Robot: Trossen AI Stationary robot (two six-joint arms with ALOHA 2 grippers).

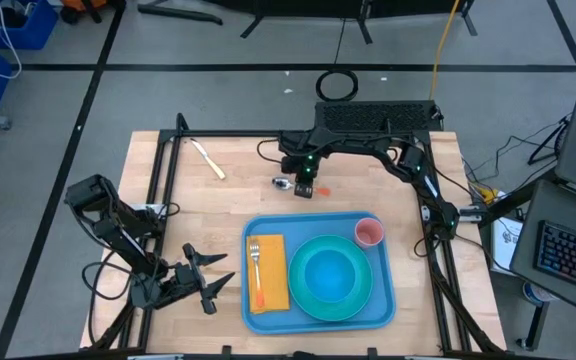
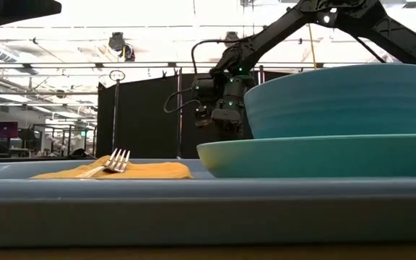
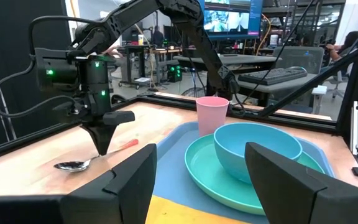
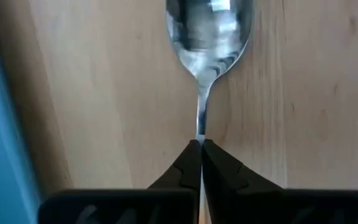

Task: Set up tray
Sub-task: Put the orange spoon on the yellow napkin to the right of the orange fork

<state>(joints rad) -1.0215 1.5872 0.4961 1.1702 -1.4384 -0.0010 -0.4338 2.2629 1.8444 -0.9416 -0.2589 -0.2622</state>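
Note:
The blue tray [image 1: 383, 300] lies at the table's near middle. On it are a teal plate [image 1: 308, 297] with a teal bowl [image 1: 330, 275], a pink cup [image 1: 368, 232], and a yellow napkin [image 1: 271, 285] with a fork [image 1: 255, 258] on top. A metal spoon [image 1: 283, 183] with an orange-red handle end [image 1: 322, 187] lies on the wood just beyond the tray. My right gripper [image 1: 306, 187] stands over it, shut on the spoon. My left gripper [image 1: 206, 277] is open and empty, left of the tray. My right gripper pinches the spoon's thin metal neck [image 4: 199, 127] between its two fingertips [image 4: 188, 158], just behind the spoon's bowl [image 4: 209, 28]. The fingers come from above, pointing down, and lie across the spoon. The spoon's bowl [image 3: 73, 165] rests on the table.
A pale knife-like utensil [image 1: 208, 160] lies at the far left of the table. Black frame rails [image 1: 163, 180] run along both table sides. A keyboard [image 1: 378, 115] sits at the far edge. Bare wood shows left of the tray.

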